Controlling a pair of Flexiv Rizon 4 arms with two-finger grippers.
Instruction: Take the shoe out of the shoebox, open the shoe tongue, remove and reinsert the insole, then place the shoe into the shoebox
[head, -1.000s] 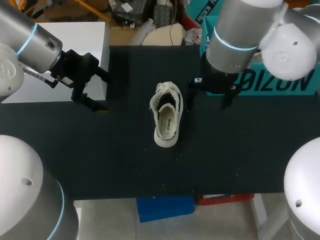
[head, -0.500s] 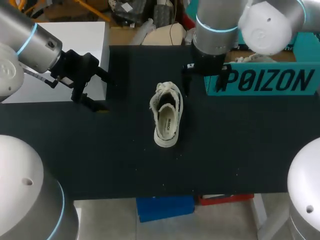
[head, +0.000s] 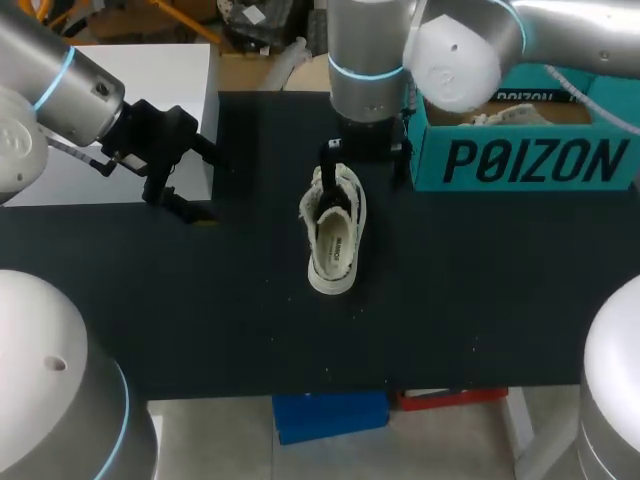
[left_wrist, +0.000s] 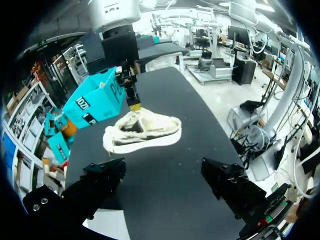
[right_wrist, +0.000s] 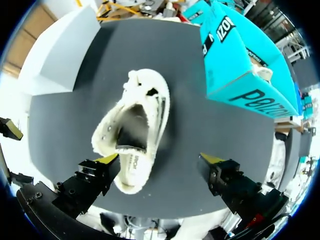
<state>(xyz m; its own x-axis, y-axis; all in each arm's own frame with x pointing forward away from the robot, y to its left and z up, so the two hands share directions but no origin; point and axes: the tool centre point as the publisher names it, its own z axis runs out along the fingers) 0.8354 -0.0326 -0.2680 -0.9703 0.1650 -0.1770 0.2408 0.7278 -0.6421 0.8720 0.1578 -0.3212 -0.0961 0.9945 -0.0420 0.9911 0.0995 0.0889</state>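
Observation:
A cream shoe (head: 333, 235) lies on the black table (head: 200, 320), laces at the far end and heel toward me, its pale insole showing (right_wrist: 132, 131). My right gripper (head: 367, 160) hangs open over the laced end, one yellow-tipped finger (left_wrist: 134, 104) right at the shoe (left_wrist: 142, 132). In its own wrist view the right gripper (right_wrist: 159, 160) has the shoe beneath it, nearer one finger. The teal shoebox (head: 520, 155) stands at the back right. My left gripper (head: 190, 190) is open at the left, well apart from the shoe, with nothing between its fingers (left_wrist: 165, 185).
A white box (head: 150, 100) stands at the back left, just behind my left gripper. Something pale lies inside the shoebox (right_wrist: 240, 65). The shoebox (left_wrist: 95, 102) sits close beside the shoe's laced end. Bare table stretches in front of the shoe.
My right arm has swung left from over the shoebox to above the shoe's laced end, uncovering the box. The left arm and the shoe have not moved.

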